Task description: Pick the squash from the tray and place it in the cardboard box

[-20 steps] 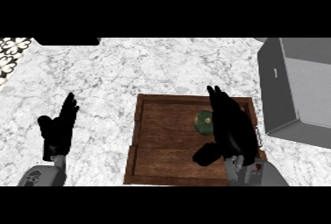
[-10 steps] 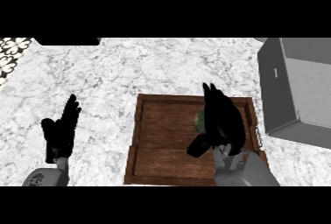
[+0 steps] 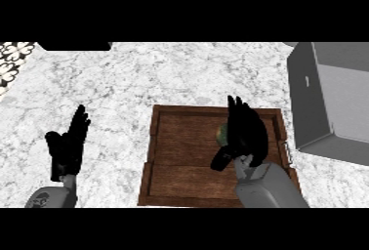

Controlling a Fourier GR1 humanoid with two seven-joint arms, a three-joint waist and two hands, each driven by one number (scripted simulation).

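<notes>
There is one view only, from up at the robot's head, looking steeply down on the marble desk (image 3: 144, 78). Both forearms come in from the lower edge. It sits close: the wooden tray (image 3: 184, 161) fills the middle, and the grey box (image 3: 338, 97) is cut by the right edge.
</notes>
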